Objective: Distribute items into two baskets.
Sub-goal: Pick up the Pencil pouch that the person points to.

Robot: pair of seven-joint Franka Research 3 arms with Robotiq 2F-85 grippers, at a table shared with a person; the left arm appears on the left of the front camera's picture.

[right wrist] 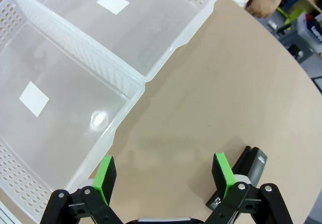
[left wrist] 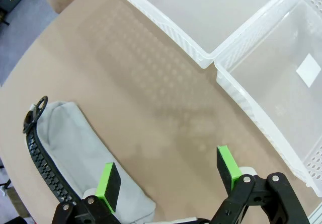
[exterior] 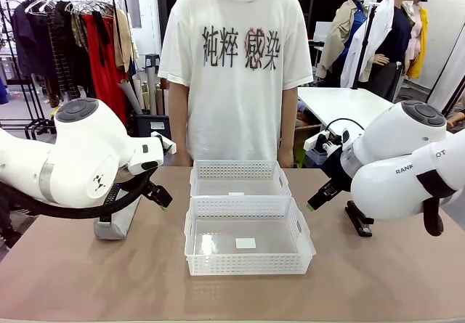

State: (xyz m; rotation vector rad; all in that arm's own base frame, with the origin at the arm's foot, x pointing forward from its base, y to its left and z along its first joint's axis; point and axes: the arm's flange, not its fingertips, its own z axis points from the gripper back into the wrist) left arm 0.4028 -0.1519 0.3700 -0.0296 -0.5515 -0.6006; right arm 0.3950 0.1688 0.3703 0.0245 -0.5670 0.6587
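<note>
front camera faces the person point(exterior: 236, 69) across the table point(exterior: 87, 279); close downward wrist cameras share the baskets point(exterior: 247, 263).

The left arm reaches in low from the left side, and the left pincer point(left wrist: 168, 176) tilts downward with its jaws spread wide. The right arm mirrors it, and the right pincer point(right wrist: 163, 173) is equally wide apart.

White near basket point(exterior: 247, 263) & far basket point(exterior: 238, 169) touching, empty, mid-table; grey pouch point(left wrist: 75, 143) left, blk stapler point(right wrist: 253, 162) right.
</note>
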